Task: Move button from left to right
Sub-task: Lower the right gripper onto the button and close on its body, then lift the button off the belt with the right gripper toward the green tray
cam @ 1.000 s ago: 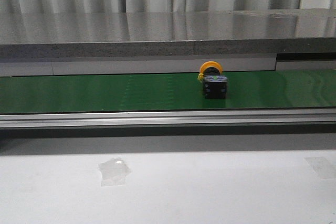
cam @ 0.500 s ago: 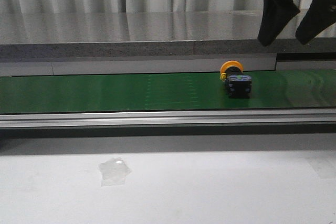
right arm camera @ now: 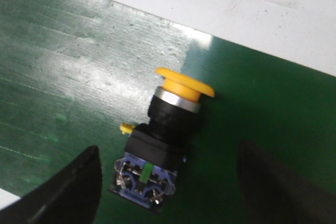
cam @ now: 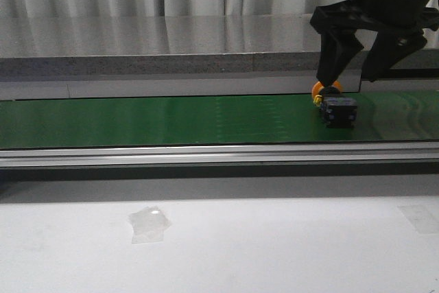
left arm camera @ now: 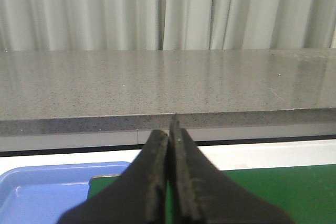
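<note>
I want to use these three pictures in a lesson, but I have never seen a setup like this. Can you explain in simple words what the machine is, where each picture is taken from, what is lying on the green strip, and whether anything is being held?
This is a robot with two arms, each ending in a two-fingered gripper. One picture looks forward over the work area. The other two come from cameras on the arms' wrists.

In the front view, a green belt runs across. On it, towards the right, lies the button: a yellow-orange cap on a black boxy body, resting on its side. The right gripper hangs just above it, fingers spread; it grips nothing yet. The right wrist camera looks down on the same button, with a dark finger on either side.

The left wrist camera shows the left gripper shut and empty, with a blue tray beneath and a grey counter beyond.
</note>
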You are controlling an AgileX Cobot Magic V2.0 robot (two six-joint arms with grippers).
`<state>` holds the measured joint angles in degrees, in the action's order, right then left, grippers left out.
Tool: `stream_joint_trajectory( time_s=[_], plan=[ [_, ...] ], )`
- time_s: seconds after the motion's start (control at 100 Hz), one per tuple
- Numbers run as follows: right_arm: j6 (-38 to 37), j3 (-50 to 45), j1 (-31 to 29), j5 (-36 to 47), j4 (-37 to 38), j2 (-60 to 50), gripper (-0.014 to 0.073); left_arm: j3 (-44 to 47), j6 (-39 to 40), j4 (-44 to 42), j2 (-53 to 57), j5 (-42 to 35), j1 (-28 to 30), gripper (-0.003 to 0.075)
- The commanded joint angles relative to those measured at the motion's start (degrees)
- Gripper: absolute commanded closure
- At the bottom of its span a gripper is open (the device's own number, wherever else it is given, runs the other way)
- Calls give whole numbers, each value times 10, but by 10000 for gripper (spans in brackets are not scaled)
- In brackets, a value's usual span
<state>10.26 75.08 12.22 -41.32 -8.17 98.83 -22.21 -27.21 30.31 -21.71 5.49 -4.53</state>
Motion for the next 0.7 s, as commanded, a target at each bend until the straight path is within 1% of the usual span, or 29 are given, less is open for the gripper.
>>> stream_joint_trajectory(
  time_s=[0.0, 0.3, 0.36, 0.41, 0.48, 0.53, 0.58, 0.63, 0.69],
  plan=[
    [9, 20, 0, 23, 3, -13, 53, -16, 1, 8, -3, -34, -3, 740],
    [8, 20, 0, -3, 19, 28, 53, -16, 1, 8, -3, -34, -3, 740],
    [8, 20, 0, -9, 19, 31, 64, -16, 1, 8, -3, -34, -3, 740],
    [8, 20, 0, -12, 19, 31, 102, -16, 1, 8, -3, -34, -3, 740],
    [8, 21, 0, -20, 21, 31, 195, -16, 1, 8, -3, -34, -3, 740],
    [8, 24, 0, -30, 23, 31, 284, -16, 1, 8, -3, -34, -3, 740],
    [8, 30, -1, -45, 24, 31, 348, -16, 1, 8, -3, -34, -3, 740],
    [8, 39, -1, -60, 25, 30, 382, -16, 1, 8, -3, -34, -3, 740],
    [8, 54, -1, -80, 35, 29, 378, -16, 1, 8, -3, -34, -3, 740]
  ],
)
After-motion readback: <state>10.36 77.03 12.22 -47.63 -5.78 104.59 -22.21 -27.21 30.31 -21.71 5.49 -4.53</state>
